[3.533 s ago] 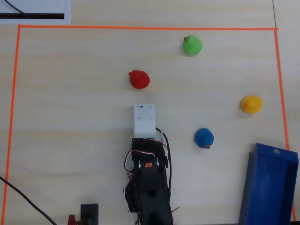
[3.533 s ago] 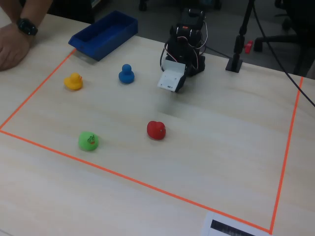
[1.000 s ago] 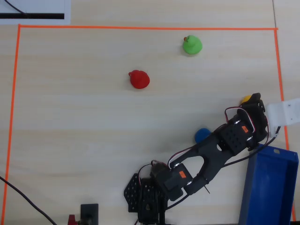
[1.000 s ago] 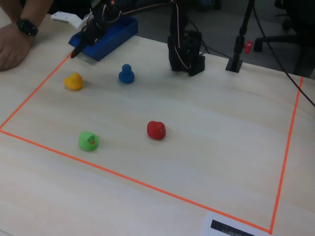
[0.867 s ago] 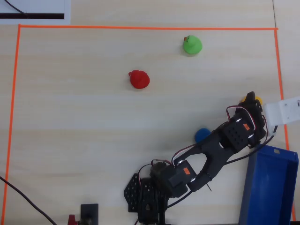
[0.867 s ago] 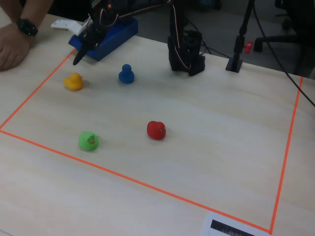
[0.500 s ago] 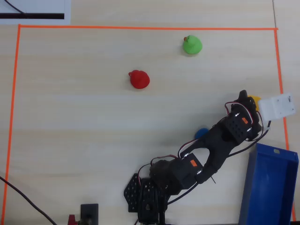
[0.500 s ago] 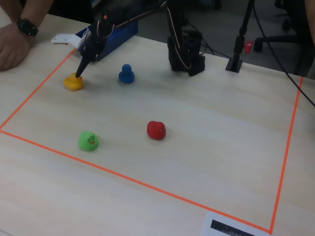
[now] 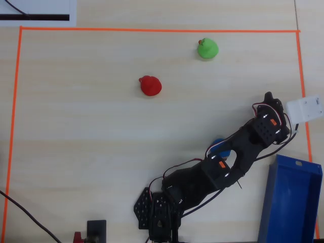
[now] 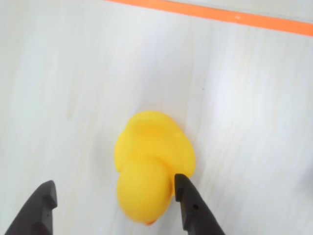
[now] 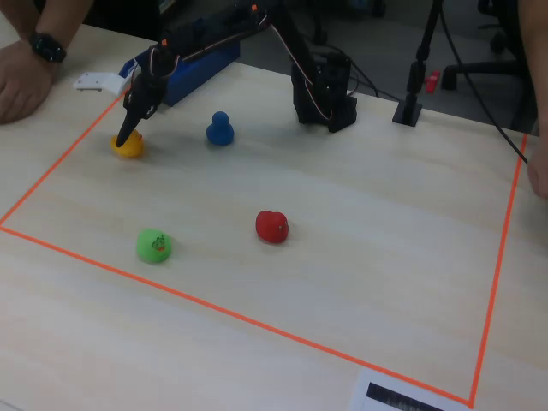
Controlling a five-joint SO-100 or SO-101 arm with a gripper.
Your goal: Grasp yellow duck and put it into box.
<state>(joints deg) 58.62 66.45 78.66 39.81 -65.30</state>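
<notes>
The jaws (image 10: 115, 208) are spread apart and lowered over the yellow duck (image 10: 152, 164), a smooth, rounded toy of glossy plastic or rubber. In the wrist view the duck sits on the pale wood-grain worktop (image 10: 63, 83) with its round head toward the bottom of the picture; a sliver of orange beak shows at the lower edge of the head. One dark, matte, tapering finger stands just at the duck's right flank, apparently touching it, while the other stands well clear on the left with bare worktop between it and the toy. Nothing is clamped.

In the overhead view the duck is hidden under the black arm, which stretches from its base near the bottom edge of the worktop toward the right-hand edge; a white boxy housing (image 9: 305, 108) sits at its outer end, over the orange tape line (image 9: 302, 76). In the fixed view the duck (image 11: 128, 146) lies just inside the taped rectangle near its far left corner, with the dark jaws (image 11: 128, 135) pointing down onto it.

The box (image 9: 291, 202), a long deep-blue plastic tray with raised walls, rests at the worktop's lower right corner in the overhead view, near the duck but apart from it.

A blue duck (image 11: 220, 129) stands between the yellow one and the arm's base, a red duck (image 9: 150, 85) sits near the middle of the worktop, and a green duck (image 9: 207, 48) sits toward the top taped edge.
</notes>
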